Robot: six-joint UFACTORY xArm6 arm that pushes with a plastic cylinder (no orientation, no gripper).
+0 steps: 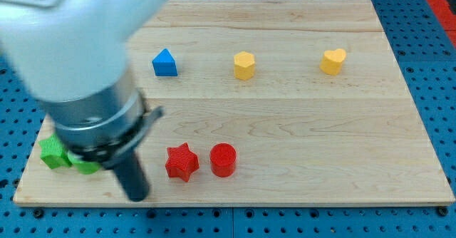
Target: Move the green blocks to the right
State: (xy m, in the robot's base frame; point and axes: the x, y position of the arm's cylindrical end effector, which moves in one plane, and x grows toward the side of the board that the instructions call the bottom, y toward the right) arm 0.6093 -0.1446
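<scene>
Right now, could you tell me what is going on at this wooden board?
The arm is working on two green blocks, one beside the other, near the board's lower left corner, the second partly hidden by the arm. My tip sits just to their right, left of the red star and red cylinder. A blue block and two yellow blocks line the top.

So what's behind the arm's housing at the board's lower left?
Two green blocks poke out at the view's left of the arm housing; the second green block is mostly covered, shapes unclear. My tip sits just right of them. Anything further behind is hidden.
</scene>
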